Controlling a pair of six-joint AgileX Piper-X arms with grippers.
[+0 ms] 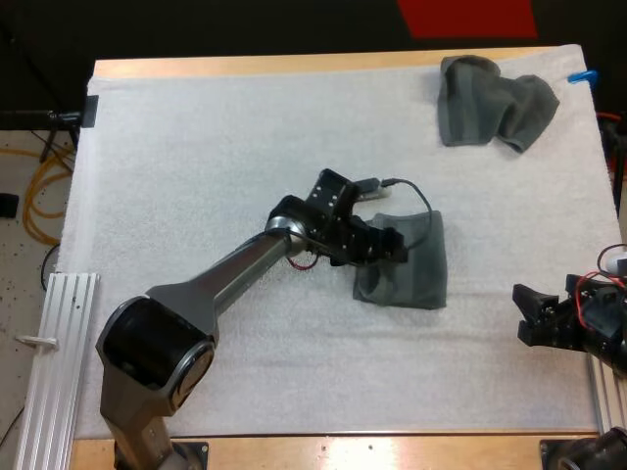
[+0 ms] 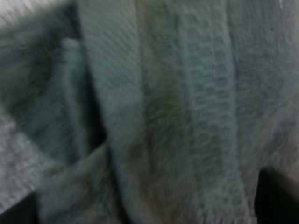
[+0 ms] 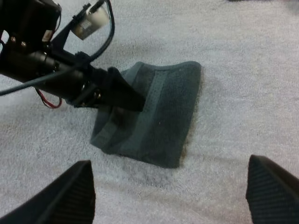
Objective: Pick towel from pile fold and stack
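Two dark grey-green towels lie on the white mat [image 1: 196,196] that covers the wooden worktop [image 1: 294,66]: one folded into a flat rectangle [image 1: 411,274], one crumpled in a heap [image 1: 495,113]. The left pincer [image 1: 392,245] is at the folded towel, at the edge nearest its own arm. I cannot tell whether that pincer is clenched or released. Beyond the left pincer the cloth runs out flat, its far edge straight and well short of the right pincer [image 1: 529,318]. A wide band of bare mat lies between them. The right pincer is released, its fingers [image 3: 65,196] standing apart and clear of everything.

The crumpled towel sits far beyond both pincers, close to the mat's far corner on the right arm's side, well apart from the folded one. Open mat spreads on every other side of the left pincer.

From the right wrist, the folded towel's edges read clearly: the edge facing the right pincer lies flat, with lighter woven bands running along the cloth. The left wrist view presses close to the same cloth, showing ribbed weave and an overlapping fold line
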